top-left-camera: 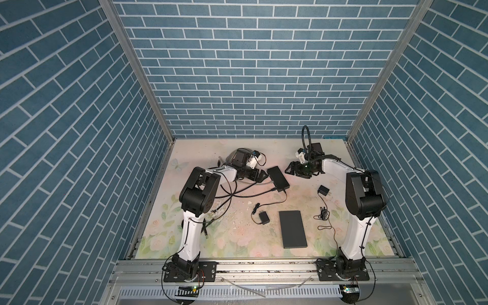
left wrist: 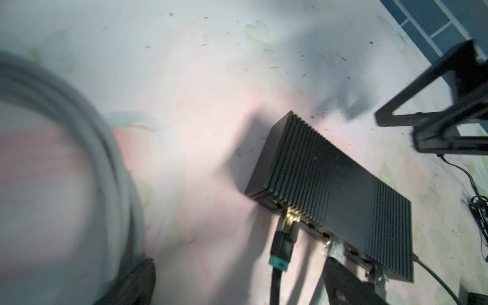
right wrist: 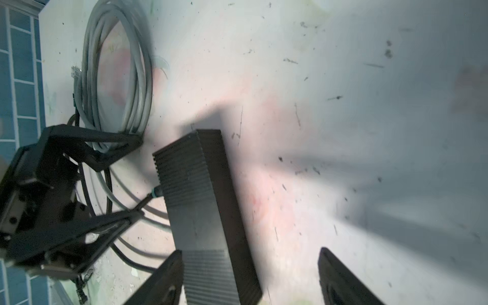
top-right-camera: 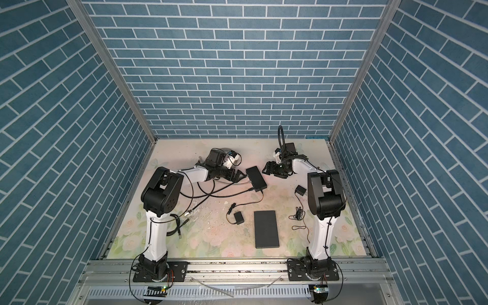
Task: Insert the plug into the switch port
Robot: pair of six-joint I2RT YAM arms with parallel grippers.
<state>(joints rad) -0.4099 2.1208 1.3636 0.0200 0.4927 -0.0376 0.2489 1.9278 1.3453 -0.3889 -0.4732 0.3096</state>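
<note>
Left fingers [right wrist: 105, 137] spread wide; right fingers [right wrist: 163, 280] spread too; both arms bent low, flanking switch [top-left-camera: 277, 178]; plug [left wrist: 284, 241] seemingly seated.

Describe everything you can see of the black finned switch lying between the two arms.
The switch is a long black box, seemingly metal, its top finned at both ends with a smooth band between. It lies flat and diagonal on the floral mat. Ports line one long side: a gold-shelled plug with a black-and-teal boot sits in one, and a thin black cable enters near one corner. The left pincer and right pincer stand open beside it, gripping nothing.
</note>
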